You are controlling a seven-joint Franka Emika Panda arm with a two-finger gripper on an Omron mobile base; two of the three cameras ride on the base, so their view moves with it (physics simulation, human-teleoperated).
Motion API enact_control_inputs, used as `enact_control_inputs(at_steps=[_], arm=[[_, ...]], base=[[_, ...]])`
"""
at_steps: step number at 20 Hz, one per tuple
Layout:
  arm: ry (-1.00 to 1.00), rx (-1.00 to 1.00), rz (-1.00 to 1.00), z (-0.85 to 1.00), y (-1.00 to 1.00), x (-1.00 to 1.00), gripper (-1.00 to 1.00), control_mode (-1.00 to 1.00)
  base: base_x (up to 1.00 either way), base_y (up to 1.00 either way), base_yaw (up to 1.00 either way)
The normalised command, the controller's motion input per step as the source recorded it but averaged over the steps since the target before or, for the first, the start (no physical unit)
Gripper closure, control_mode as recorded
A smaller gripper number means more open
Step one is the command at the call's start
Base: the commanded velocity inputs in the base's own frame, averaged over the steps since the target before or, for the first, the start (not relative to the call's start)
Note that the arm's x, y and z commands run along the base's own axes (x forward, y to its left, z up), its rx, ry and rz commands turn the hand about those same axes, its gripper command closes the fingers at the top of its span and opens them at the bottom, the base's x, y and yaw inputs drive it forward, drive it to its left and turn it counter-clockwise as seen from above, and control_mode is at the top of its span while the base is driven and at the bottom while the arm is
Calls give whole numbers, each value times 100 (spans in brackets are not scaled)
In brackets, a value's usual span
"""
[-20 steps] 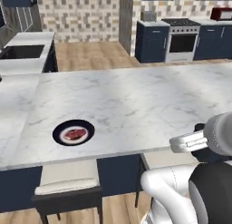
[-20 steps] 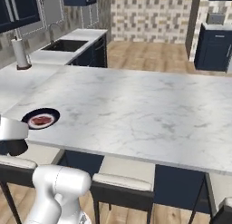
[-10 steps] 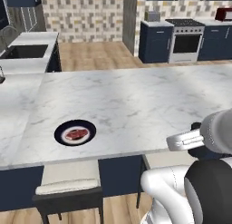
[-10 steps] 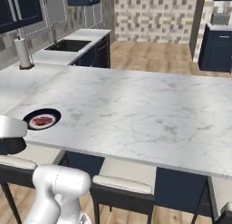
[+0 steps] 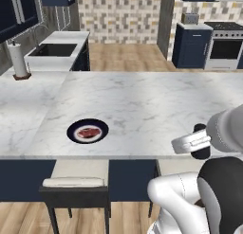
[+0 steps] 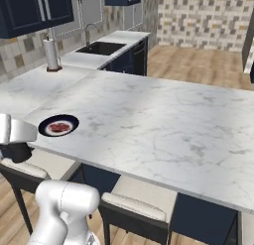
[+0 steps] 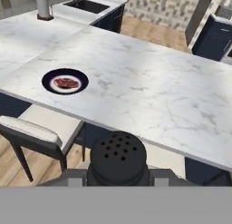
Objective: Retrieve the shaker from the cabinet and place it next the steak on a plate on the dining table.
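Note:
The black shaker [image 7: 118, 156] sits close in the hand view, its holed top facing the camera, and my gripper [image 7: 118, 175] is shut on it. It hangs in front of the near edge of the white marble dining table [image 5: 142, 103]. The dark round plate [image 5: 74, 132] lies near that edge to the left, with the reddish steak [image 5: 88, 132] on it. In the hand view the plate [image 7: 48, 76] and steak [image 7: 66, 83] are at upper left, well apart from the shaker. From the right base view the plate [image 6: 72, 121] and steak [image 6: 59, 126] lie just beyond my gripper [image 6: 15, 150].
Pale-cushioned stools [image 5: 78, 181] [image 6: 134, 209] stand under the table's near edge. A paper towel roll [image 5: 19, 60] and a sink [image 5: 54, 49] are on the far left counter. A stove [image 5: 225, 46] stands at the back right.
The whole scene has shifted right in the left base view, so the camera has moved. The plate now sits a little nearer the middle. My gripper keeps its hold on the shaker.

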Motion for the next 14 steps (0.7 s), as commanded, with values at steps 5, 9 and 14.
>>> enact_control_inputs(at_steps=[5,9,14], arm=[[-6,7,16,-9,0,71,100,-100],[-5,2,20,-15,0,59,100,-100],[-10,13,34,-22,0,58,100,-100]], base=[[0,0,0],[0,0,0],[0,0,0]])
